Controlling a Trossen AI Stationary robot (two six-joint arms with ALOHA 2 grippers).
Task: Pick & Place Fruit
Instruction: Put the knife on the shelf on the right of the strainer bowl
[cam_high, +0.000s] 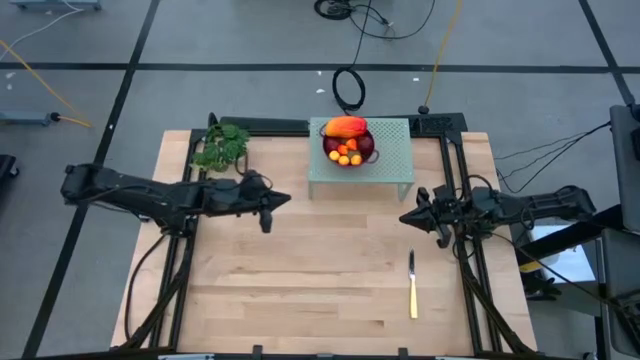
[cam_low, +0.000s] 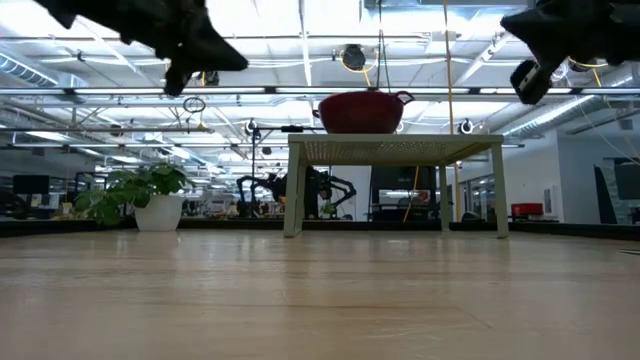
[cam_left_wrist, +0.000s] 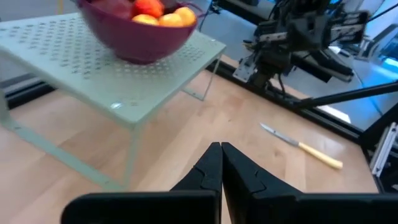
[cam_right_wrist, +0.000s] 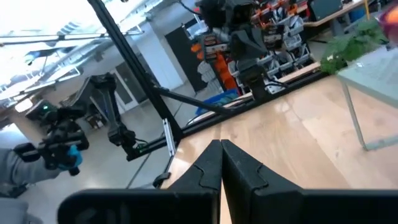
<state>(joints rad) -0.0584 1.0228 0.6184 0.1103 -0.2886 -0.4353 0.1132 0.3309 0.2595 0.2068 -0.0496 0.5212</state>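
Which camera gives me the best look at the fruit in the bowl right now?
The high view: it looks straight down into the bowl and shows the fruit whole. The left wrist view catches some pieces; the low view shows only the bowl's side; the right wrist view shows none clearly.

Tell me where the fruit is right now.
In the high view the fruit sits piled in a dark red bowl on the pale green perforated stand at the table's far edge, right of the leafy plant.

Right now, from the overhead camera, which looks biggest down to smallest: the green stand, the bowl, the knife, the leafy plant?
1. Green stand
2. Leafy plant and bowl: too alike to rank
3. Knife, long but very slim
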